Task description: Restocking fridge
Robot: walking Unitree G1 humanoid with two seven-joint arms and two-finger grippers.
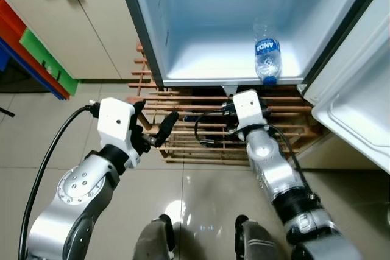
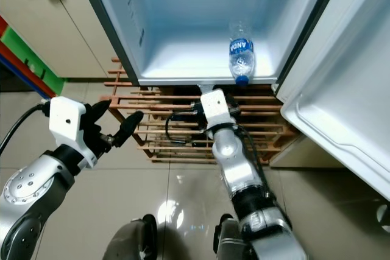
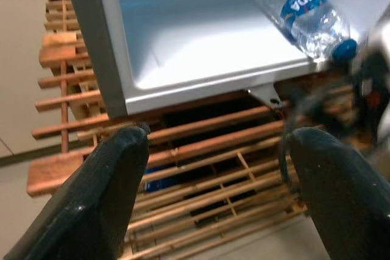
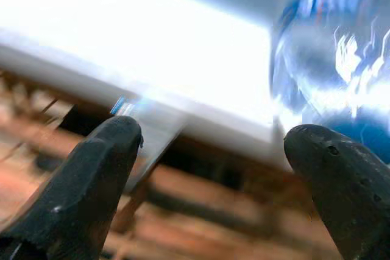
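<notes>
A bottle [image 1: 267, 59] lies on the fridge [image 1: 213, 53] floor, both grippers' jaws spread and empty below it, so fetching another item seems next.

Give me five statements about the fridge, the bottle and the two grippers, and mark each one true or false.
1. The clear plastic water bottle with a blue label lies on its side on the floor of the open white fridge. True.
2. The bottle's blue cap points to the back wall. False: it points to the front edge.
3. The right gripper is shut on the bottle. False: its fingers are apart, just outside the fridge, below the bottle.
4. The left gripper is open and holds nothing. True.
5. The fridge stands on a metal trolley. False: it rests on a slatted wooden pallet.
</notes>
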